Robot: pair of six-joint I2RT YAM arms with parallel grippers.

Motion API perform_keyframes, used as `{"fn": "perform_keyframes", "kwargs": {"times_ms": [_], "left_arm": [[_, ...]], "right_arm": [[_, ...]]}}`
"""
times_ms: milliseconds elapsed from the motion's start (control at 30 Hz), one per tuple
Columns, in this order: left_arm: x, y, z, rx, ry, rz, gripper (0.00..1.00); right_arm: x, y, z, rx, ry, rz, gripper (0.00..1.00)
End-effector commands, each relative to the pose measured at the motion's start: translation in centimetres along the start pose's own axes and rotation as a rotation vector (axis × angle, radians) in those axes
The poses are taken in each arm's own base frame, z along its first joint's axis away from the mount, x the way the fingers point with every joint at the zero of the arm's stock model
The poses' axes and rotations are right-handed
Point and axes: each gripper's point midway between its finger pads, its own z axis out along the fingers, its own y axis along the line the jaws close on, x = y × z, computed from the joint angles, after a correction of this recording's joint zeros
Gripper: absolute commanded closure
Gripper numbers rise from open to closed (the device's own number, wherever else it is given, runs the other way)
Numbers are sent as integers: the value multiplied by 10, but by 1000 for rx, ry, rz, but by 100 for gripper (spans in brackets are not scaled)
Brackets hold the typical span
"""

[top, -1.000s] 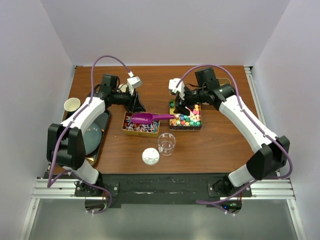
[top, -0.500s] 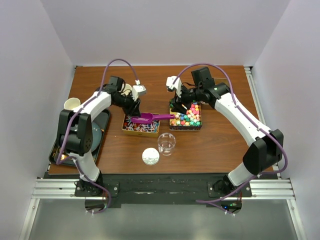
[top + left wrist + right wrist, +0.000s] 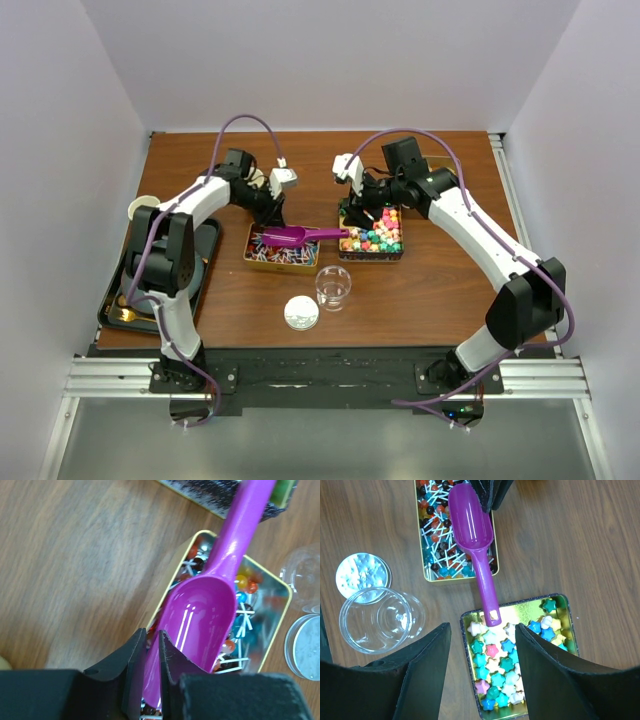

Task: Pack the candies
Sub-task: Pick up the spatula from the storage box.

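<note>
Purple scoop (image 3: 200,615) spans two tins (image 3: 520,603) on the worktop (image 3: 560,540), its bowl rim pinched by the left jaws over red-blue sweets (image 3: 437,535), with the right jaws spread above multicoloured stars (image 3: 505,667).

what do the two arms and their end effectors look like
The left arm and right arm have white shells on the long links with black joints. A purple cable loops along each. The left end effector and right end effector are matte black with two wedge-shaped fingers. No markings are visible.
</note>
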Motion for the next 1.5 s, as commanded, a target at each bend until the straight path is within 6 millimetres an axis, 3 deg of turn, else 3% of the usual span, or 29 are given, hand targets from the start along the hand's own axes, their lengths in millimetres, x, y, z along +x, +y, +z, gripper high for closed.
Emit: {"fn": "perform_keyframes", "kwargs": {"times_ms": [0, 233, 533, 667, 767, 800, 833, 900, 933, 1033, 1167, 1333, 1467], "left_arm": [[-16, -19, -2, 63, -54, 72, 80], [-8, -38, 2, 97, -46, 84, 81], [-1, -42, 10, 126, -36, 77, 79], [-5, -43, 9, 131, -43, 77, 78], [-17, -42, -3, 94, -61, 102, 73], [-19, -37, -6, 60, -65, 110, 67], [-23, -36, -11, 37, -76, 113, 64], [-33, -28, -28, -38, -105, 94, 58], [-34, -24, -33, -67, -106, 71, 57], [-36, -15, -53, -130, -131, -47, 48], [-36, -18, -74, -128, -213, -258, 32], [-40, -29, -83, -128, -252, -287, 31], [-34, -32, -87, -147, -233, -272, 32]], "right_arm": [[-5, -6, 0, 27, -17, 2, 42], [-3, -8, 6, 23, -12, 17, 42], [5, -11, 13, 9, 13, 13, 42], [12, -1, 24, -90, 23, -14, 41], [14, -2, 39, -174, 43, -9, 41], [14, -1, 45, -212, 41, -3, 41], [9, -12, 55, -234, 40, -30, 41], [15, -5, 62, -320, 64, -5, 41], [14, -14, 73, -337, 59, -29, 41], [12, -12, 79, -396, 55, -72, 41], [31, 1, 96, -483, 100, -87, 40], [42, 16, 107, -544, 144, -121, 41], [45, 8, 122, -490, 131, -121, 41]]}}
